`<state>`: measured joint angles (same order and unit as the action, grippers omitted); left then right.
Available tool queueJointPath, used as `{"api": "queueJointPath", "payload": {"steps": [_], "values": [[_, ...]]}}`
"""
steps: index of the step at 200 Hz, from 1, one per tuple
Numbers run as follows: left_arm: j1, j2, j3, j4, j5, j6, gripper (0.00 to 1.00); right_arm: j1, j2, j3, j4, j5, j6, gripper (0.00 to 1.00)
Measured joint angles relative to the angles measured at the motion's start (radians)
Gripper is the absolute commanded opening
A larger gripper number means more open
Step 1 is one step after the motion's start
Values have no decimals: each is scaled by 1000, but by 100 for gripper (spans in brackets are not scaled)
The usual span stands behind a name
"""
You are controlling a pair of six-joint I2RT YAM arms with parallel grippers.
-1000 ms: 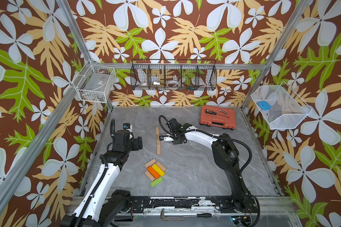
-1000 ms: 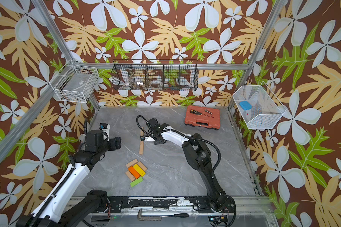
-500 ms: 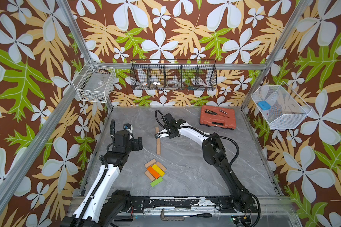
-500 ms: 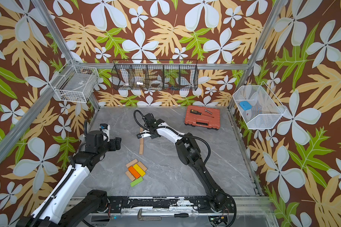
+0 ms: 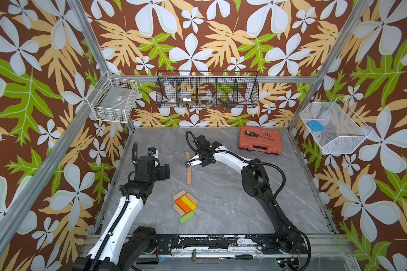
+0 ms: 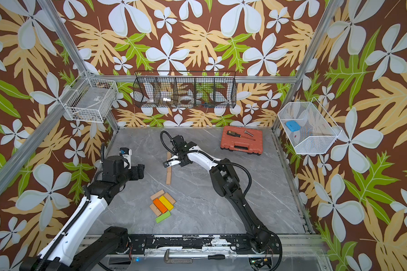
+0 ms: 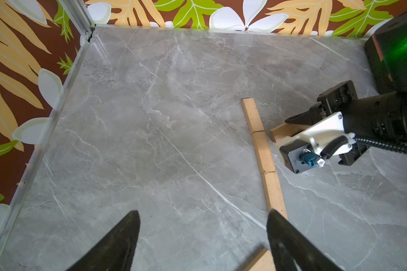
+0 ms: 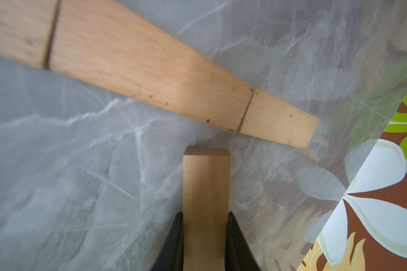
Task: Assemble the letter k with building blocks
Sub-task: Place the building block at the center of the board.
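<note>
We see a plain wooden plank (image 8: 206, 183) pinched by its narrow sides between the closed fingers of the right gripper (image 8: 205, 214). Its free end points at a straight row of three like planks (image 7: 263, 150) laid end to end on the table (image 5: 233, 199). The end sits just beside the row's middle piece, and we cannot tell whether it touches. In both top views the gripper hides part of that middle piece.

Nearer the robot's base lies a tight cluster of blocks (image 5: 185, 204): an orange block (image 5: 183, 205) and a yellow block (image 5: 189, 203) side by side, plain ones flanking them, and a green block (image 5: 186, 216) at the near edge.

The left gripper (image 7: 202, 212) hangs beside the row's near end, its dark pointed fingers spread wide and empty. The planks are flat, square-cut and matte with a faint grain, and the table is smooth grey veined stone. A red-orange plastic tool case (image 5: 259, 140) sits in the far right corner, well apart.
</note>
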<state>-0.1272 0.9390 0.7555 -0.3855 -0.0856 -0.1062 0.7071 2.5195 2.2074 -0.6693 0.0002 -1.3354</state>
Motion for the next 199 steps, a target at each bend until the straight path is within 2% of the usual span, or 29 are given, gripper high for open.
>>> {"api": "queueJointPath", "payload": {"steps": [85,108,199], "values": [[0,0,-4,0,-8,0,87,-5,32,26,36,-1,42,9],[0,-1,-4,0,-10,0,87,-5,34,27,44,0,48,16],[0,-2,-6,0,-11,3,86,-5,26,11,59,-1,51,28]]}}
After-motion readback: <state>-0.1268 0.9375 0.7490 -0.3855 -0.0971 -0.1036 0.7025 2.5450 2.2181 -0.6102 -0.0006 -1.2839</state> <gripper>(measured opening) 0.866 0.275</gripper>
